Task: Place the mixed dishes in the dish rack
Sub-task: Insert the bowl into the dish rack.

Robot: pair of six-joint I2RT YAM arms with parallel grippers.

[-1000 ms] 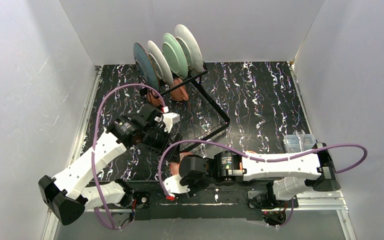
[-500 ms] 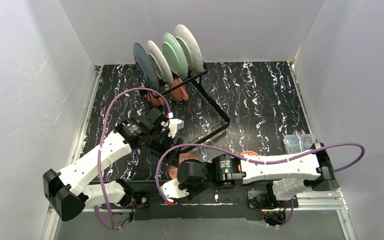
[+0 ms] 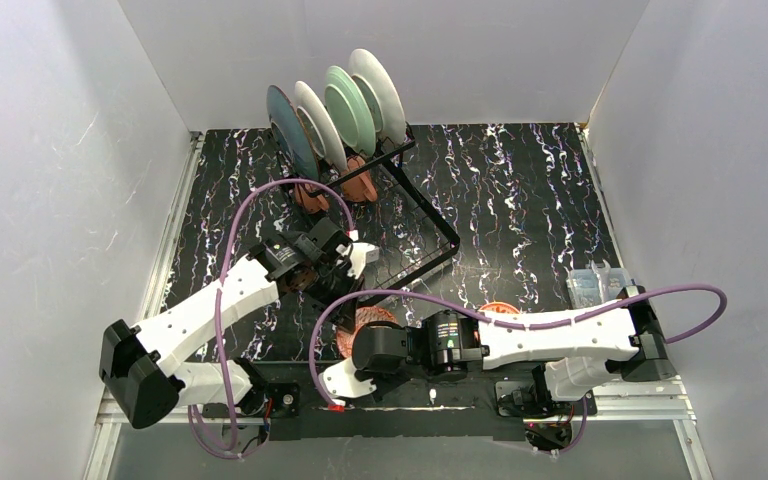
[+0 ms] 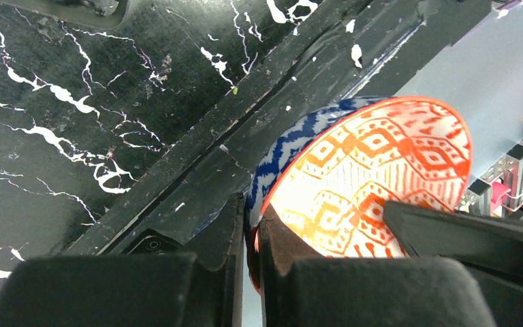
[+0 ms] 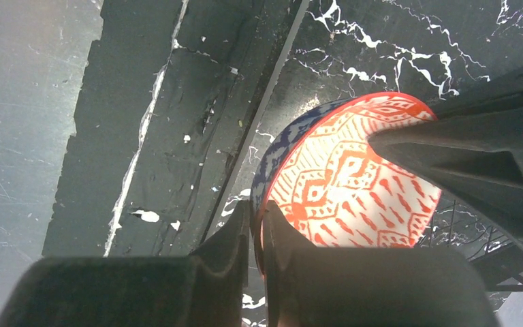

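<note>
A small red-patterned bowl (image 4: 374, 157) with a blue outside hangs just above the table's near edge. My left gripper (image 4: 248, 228) is shut on its rim, one finger inside and one outside. My right gripper (image 5: 257, 221) is shut on the rim of the same bowl (image 5: 354, 177). From above, that bowl (image 3: 368, 322) sits between the left gripper (image 3: 352, 298) and the right gripper (image 3: 358, 338). A second bowl (image 3: 500, 308) peeks out behind the right arm. The dish rack (image 3: 430, 225) holds several upright plates (image 3: 348, 105) and two terracotta mugs (image 3: 360, 185).
A clear plastic container (image 3: 595, 285) stands at the table's right edge. White walls close in the table on three sides. The right arm lies across the near edge, and purple cables loop over both arms.
My left arm has reached down toward the bowl that the right gripper holds, and its jaws have closed from wide open onto the rim. The right gripper has shifted slightly left.
</note>
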